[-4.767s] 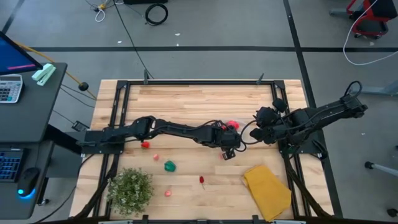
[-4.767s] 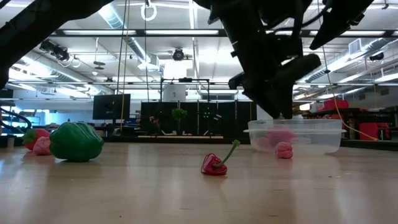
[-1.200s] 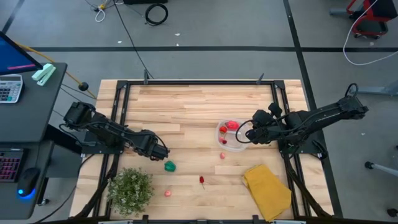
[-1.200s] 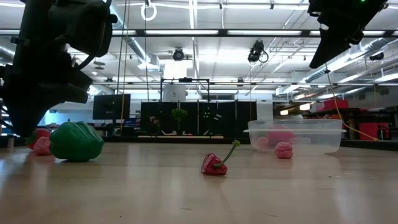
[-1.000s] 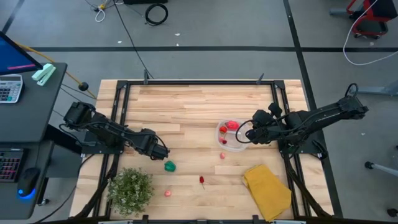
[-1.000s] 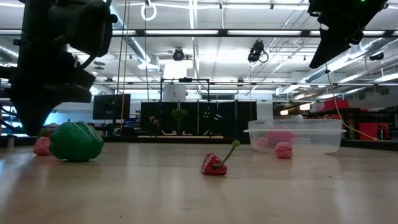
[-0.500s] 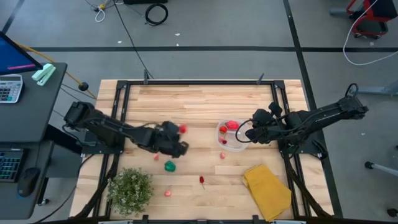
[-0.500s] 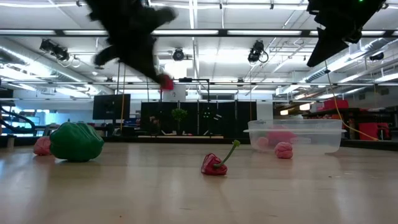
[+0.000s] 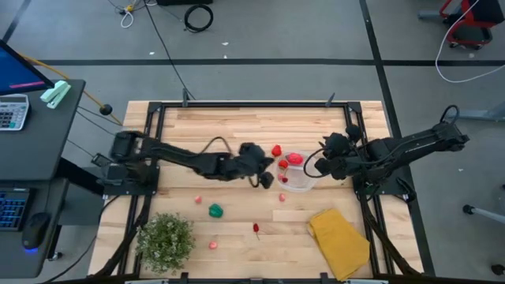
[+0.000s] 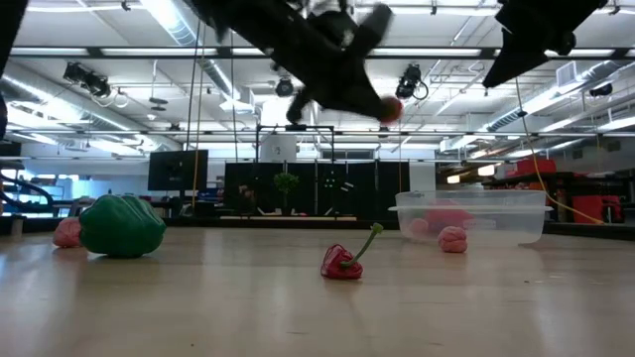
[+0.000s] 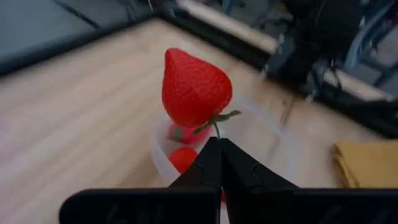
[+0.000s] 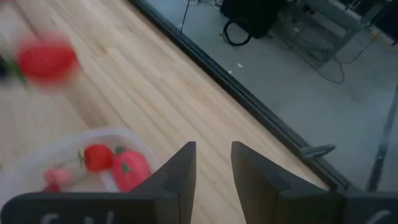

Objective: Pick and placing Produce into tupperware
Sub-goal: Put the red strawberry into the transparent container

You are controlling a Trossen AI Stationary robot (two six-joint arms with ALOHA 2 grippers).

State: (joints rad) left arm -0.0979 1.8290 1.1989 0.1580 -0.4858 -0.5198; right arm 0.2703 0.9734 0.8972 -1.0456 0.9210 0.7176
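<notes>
Landmark: the small round clear plastic tupperware [image 9: 295, 172] with a whitish rim, on the wooden table [image 9: 237, 130].
Left gripper: the left gripper [image 9: 268, 167] hangs in the air just beside the tupperware, on the side away from the right arm; its fingers [image 11: 208, 167] are pressed together on the thin green stem of a red toy strawberry [image 9: 276, 150].
Strawberry: held above the table, close to the tupperware rim; the left wrist view shows it in front of the container's opening [image 11: 188, 84].
Right gripper: the right gripper [image 9: 323, 164] sits at the tupperware's opposite side, fingers [image 12: 180, 171] parted a little with nothing between them.
Inside the tupperware: several red and pink pieces [image 9: 293, 158]; the right wrist view shows a small red one [image 12: 97, 157] and a pinkish-red one [image 12: 129, 169].
Outside, near the tupperware: one small pink piece [image 9: 282, 196] on the table just beside it.
Farther from the tupperware: a red chilli pepper with a green stem [image 10: 344, 260], a green toy bell pepper [image 9: 215, 210], small pink pieces [image 9: 198, 199] and [image 9: 212, 244].
Other things: a yellow folded cloth [image 9: 339, 241] near the tupperware; a bushy green leafy plant [image 9: 166, 237] well apart from it.
</notes>
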